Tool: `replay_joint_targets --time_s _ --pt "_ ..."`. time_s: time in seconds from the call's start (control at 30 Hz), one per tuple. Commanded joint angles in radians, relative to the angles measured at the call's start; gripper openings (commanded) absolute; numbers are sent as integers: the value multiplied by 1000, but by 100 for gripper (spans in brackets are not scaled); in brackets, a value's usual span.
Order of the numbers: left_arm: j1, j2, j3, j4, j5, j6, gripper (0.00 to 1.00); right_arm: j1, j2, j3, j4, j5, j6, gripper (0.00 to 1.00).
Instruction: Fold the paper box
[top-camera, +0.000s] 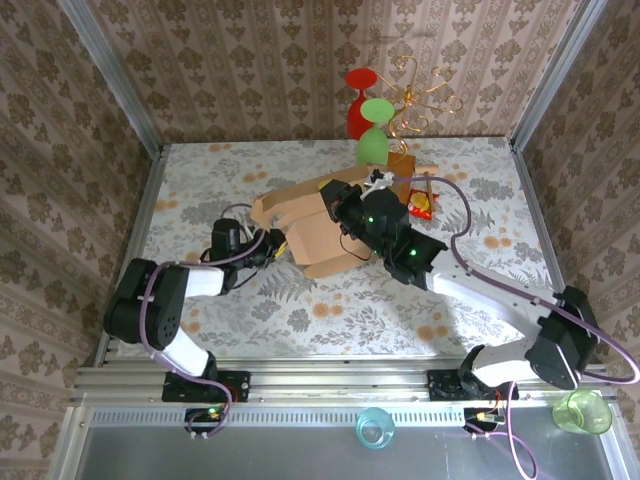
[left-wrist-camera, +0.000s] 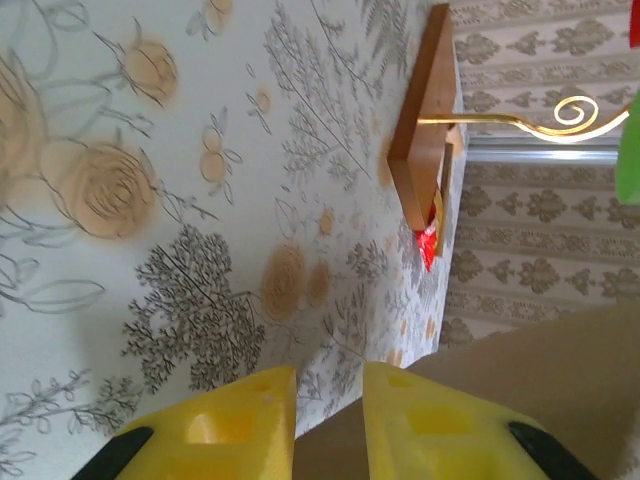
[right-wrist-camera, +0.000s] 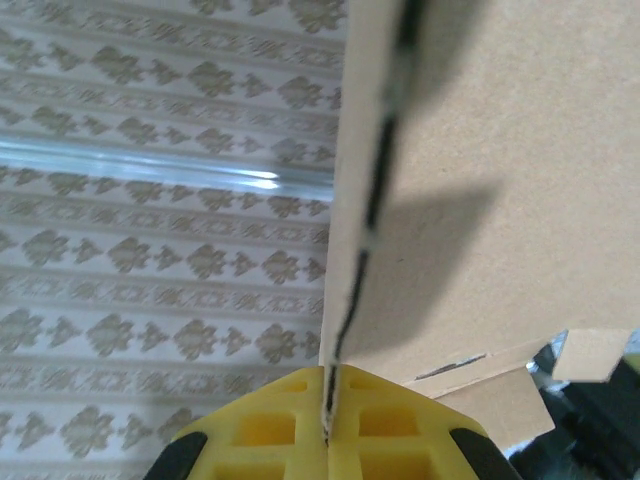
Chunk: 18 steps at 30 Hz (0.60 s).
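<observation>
Cardboard paper box (top-camera: 322, 238) wall clenched in right fingers (right-wrist-camera: 268, 428); left fingers (left-wrist-camera: 238, 418) slightly parted at edge.

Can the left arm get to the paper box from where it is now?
Probably yes. The left fingers are right at the paper box, with cardboard showing in the gap between them and nothing in the way. The right fingers pinch another edge of it, so it should stay put.
</observation>
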Motion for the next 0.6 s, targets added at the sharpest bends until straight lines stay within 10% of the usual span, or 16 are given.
replay_joint_targets --time_s 0.0,0.3,0.57 --pt "24 -77 -72 28 -29 -42 23 -38 52 -8 100 -15 52 0" --pt "190 -651 -58 -768 -292 175 31 -96 178 -90 258 -77 132 0" --pt "43 -732 237 -982 -324 259 39 -103 215 -122 301 -82 169 0"
